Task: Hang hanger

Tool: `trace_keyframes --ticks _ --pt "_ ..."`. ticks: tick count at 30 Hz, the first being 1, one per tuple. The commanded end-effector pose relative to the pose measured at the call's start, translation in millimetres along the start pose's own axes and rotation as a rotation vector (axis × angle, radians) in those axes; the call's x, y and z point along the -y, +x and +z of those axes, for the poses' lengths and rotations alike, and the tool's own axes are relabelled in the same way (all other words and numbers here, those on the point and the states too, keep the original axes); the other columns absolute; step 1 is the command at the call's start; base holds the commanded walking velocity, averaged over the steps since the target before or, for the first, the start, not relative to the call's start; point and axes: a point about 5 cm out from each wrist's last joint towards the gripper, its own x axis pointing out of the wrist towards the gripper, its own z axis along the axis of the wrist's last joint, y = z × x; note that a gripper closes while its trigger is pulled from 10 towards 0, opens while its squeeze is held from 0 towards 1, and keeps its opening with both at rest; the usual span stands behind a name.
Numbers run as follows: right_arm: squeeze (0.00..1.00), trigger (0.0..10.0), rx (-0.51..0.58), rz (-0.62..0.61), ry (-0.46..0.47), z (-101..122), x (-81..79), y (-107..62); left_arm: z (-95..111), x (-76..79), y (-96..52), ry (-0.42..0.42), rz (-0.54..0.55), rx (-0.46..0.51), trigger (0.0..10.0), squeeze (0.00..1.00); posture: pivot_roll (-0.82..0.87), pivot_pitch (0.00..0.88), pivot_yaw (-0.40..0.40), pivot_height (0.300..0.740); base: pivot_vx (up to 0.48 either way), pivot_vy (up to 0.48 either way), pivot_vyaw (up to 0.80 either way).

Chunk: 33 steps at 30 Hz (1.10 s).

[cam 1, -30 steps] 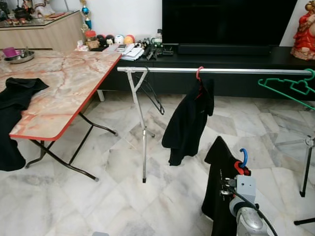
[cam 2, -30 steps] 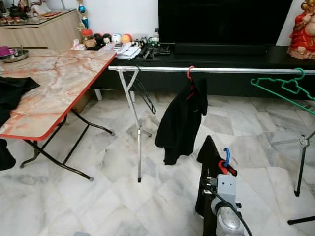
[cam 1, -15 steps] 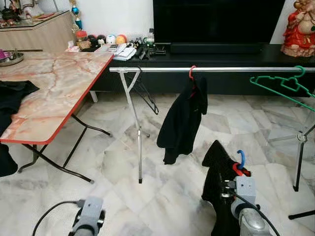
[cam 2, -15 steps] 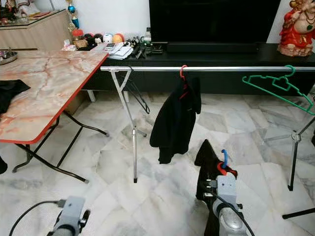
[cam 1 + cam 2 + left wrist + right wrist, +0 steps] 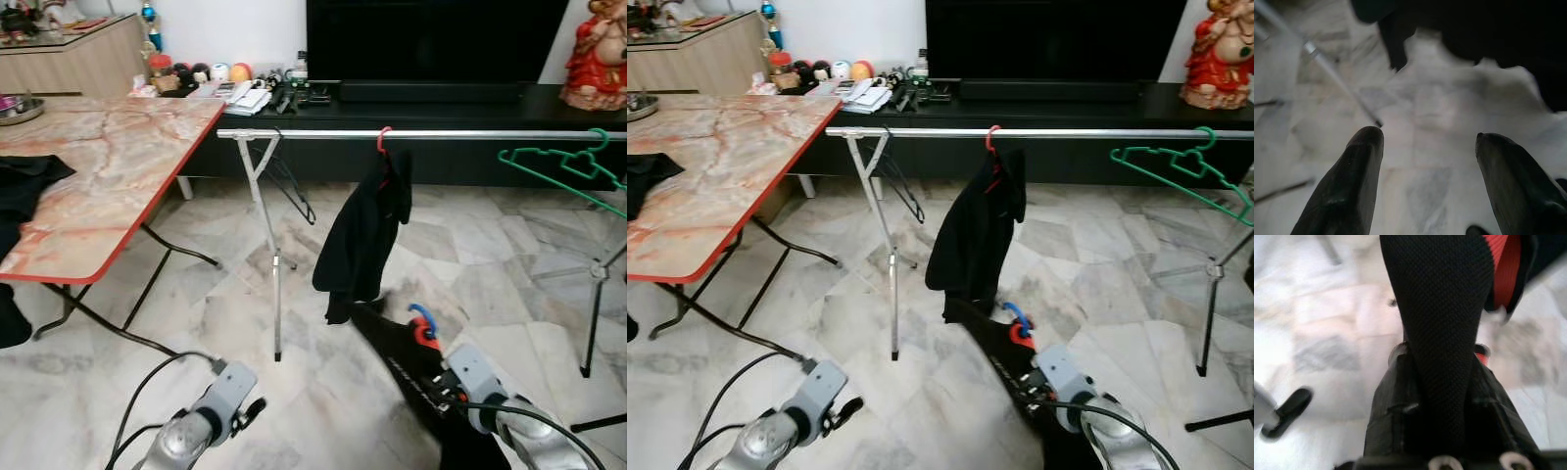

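— Holding anything, the right gripper [image 5: 431, 345]?
— Yes, it is clamped on a hanger [image 5: 421, 326] with a blue hook and a black garment [image 5: 407, 364], low below the rail [image 5: 421, 134].
— And the left gripper [image 5: 1427, 161]?
— Fingers spread, nothing between them, low beneath the rail's left end.
— On the rail?
— A black jacket [image 5: 364, 240]; a green hanger [image 5: 563, 171] near the right end.

Marble-topped folding table [image 5: 108, 157] with red edge at left, black cloth [image 5: 27, 181] draped over its near side, metal bowl [image 5: 20, 108] at upper left. Dark TV [image 5: 431, 39] top centre above low black cabinet [image 5: 549, 103]. Red figurine [image 5: 596, 54] at upper right. Small clutter [image 5: 245, 88] along cabinet's left end. Pale marble floor [image 5: 196, 333] below
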Motion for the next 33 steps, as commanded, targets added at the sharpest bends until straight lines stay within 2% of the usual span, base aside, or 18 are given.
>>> trace_keyframes --ticks 1,6,8,10,16,25,31,33 --pt "0.0 10.0 0.019 0.0 -0.008 5 2.7 -0.3 0 2.1 0.3 0.041 -0.037 -0.007 10.0 0.0 0.08 0.069 -0.002 0.74 0.0 0.0 0.0" --pt "0.0 10.0 0.02 0.038 -0.008 7 2.3 -2.1 4 2.7 1.5 0.028 -0.077 0.008 10.0 0.0 0.08 0.069 -0.003 0.74 0.0 0.0 0.0" --pt "0.0 10.0 0.05 0.196 -0.081 14 -11.1 -2.8 12 10.3 5.0 0.099 -0.205 0.014 10.0 0.0 0.08 0.072 -0.001 0.74 0.0 0.0 0.0" --pt "0.0 10.0 0.055 0.236 -0.095 16 -13.3 -4.2 12 11.3 5.3 0.104 -0.232 0.01 10.0 0.0 0.08 0.07 0.0 0.74 0.0 0.0 0.0" --pt "0.0 10.0 0.067 0.369 -0.15 26 -14.0 -15.3 15 7.9 7.2 0.129 -0.219 0.002 10.0 0.0 0.08 0.066 0.001 0.74 0.0 0.0 0.0" --pt "0.0 10.0 0.024 0.392 -0.196 23 -12.2 -24.0 12 8.1 6.7 0.156 -0.197 -0.02 10.0 0.0 0.08 0.056 0.002 0.74 0.0 0.0 0.0" --pt "0.0 10.0 0.019 0.417 -0.191 24 -15.2 -31.7 6 -1.9 1.8 0.122 -0.113 -0.023 10.0 0.0 0.07 0.051 0.001 0.74 0.0 0.0 0.0" --pt "0.0 10.0 0.018 0.427 -0.191 25 -16.2 -34.8 5 -4.3 0.8 0.082 -0.084 -0.017 10.0 0.0 0.07 0.051 0.0 0.74 0.0 0.0 0.0"
